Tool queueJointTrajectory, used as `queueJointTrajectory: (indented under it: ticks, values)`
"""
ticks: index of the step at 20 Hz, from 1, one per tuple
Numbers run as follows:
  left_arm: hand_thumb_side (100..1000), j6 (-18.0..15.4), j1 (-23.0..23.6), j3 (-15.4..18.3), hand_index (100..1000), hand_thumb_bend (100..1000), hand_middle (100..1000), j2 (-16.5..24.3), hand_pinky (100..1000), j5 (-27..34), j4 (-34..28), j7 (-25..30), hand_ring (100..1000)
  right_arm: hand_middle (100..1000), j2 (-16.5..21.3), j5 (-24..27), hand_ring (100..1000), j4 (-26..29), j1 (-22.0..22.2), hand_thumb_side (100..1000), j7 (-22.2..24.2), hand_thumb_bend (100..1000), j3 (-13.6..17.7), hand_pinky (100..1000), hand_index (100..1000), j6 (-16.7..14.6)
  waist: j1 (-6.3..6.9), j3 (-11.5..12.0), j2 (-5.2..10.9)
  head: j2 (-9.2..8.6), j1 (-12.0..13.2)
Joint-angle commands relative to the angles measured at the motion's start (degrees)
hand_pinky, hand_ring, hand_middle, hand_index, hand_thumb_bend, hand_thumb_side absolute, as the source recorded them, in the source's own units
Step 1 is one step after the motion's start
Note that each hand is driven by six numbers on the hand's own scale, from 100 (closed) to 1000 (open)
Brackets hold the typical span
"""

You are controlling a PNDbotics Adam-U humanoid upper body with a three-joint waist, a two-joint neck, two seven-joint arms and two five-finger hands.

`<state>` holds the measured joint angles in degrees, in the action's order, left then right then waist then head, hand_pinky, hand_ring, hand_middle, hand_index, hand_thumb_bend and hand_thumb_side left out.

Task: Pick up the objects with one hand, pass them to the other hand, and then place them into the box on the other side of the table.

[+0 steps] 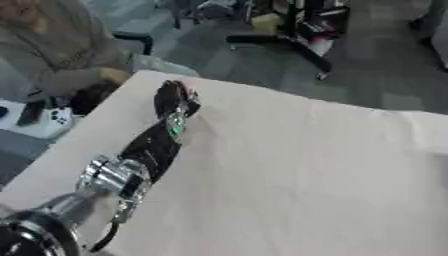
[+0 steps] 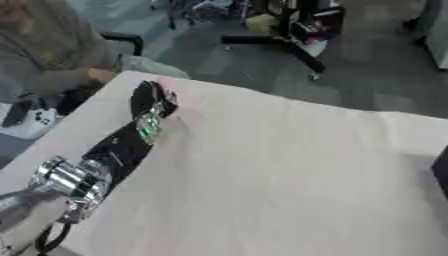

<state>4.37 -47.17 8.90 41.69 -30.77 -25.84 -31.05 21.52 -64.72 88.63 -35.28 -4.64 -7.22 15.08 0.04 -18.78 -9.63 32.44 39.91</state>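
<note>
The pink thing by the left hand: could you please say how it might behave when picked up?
The pink thing looks small beside the left hand, so probably light. Lying near the table corner, a nudge might push it off.

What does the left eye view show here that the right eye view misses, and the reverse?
Only the left eye view shows the left arm's shoulder end at the bottom left corner, and more of the white controller off the table's left edge. Only the right eye view shows a dark shape at the right edge. Both show the left hand stretched toward the far left corner of the cloth-covered table, something pinkish blurred at its fingertips, and the wheeled stand beyond. No right hand appears in either.
</note>
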Motion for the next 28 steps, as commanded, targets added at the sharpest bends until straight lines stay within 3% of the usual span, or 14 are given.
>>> queueJointTrajectory:
  ticks: [1,4,7,9,12,18,19,28]
  values:
    - [174,-4.2,-0.2,-0.9,365,100,289,2.0,531,0.7,-7.2,8.1,332,660,0.3,0.3,767,1.4,-0.8,379,0.4,100,-1.2,674,979,-1.5,-0.17,0.6,1.98,1.53,-3.7]
    - [136,-8.6,0.4,-3.7,370,100,294,1.6,543,3.3,-13.6,19.5,338,681,-1.2,-0.5,778,3.2,-0.8,357,1.2,100,-3.5,701,972,-4.0,-0.69,1.4,3.43,3.94,-10.0]
    - [130,-11.8,0.4,-8.1,372,100,297,0.4,554,8.2,-18.7,30.7,341,700,-3.9,-3.2,789,5.9,-0.7,369,1.7,100,-6.0,725,970,-7.3,-1.33,2.1,5.03,6.84,-19.0]
    - [128,-13.0,0.1,-11.7,374,100,300,-1.2,559,12.3,-21.6,37.6,344,724,-6.3,-5.9,804,7.7,-0.7,391,1.9,173,-7.7,755,969,-9.7,-1.69,2.5,6.02,8.34,-24.6]
    - [125,-13.2,-0.7,-16.9,377,100,303,-3.9,560,18.1,-24.9,45.8,346,757,-9.9,-9.0,830,9.3,-0.6,418,2.5,261,-9.9,821,969,-12.9,-1.90,2.8,7.16,9.65,-29.0]
    - [114,-11.5,-2.7,-25.1,390,100,318,-9.8,567,25.7,-28.5,56.4,359,783,-15.7,-14.7,856,9.3,-0.5,465,3.8,402,-13.5,879,965,-17.7,-1.64,2.7,8.56,10.74,-30.9]
    - [112,-10.9,-2.9,-25.8,390,100,318,-10.6,569,26.7,-28.7,57.2,359,782,-16.3,-15.1,856,9.0,-0.6,456,4.1,381,-14.1,880,963,-18.1,-1.56,2.6,8.70,10.85,-31.0]
    - [100,-7.4,-4.1,-29.5,404,100,334,-15.5,582,31.7,-31.6,61.1,375,827,-19.4,-17.6,892,5.5,-1.9,444,9.9,466,-18.1,961,974,-18.9,-0.86,2.5,9.43,11.67,-31.3]
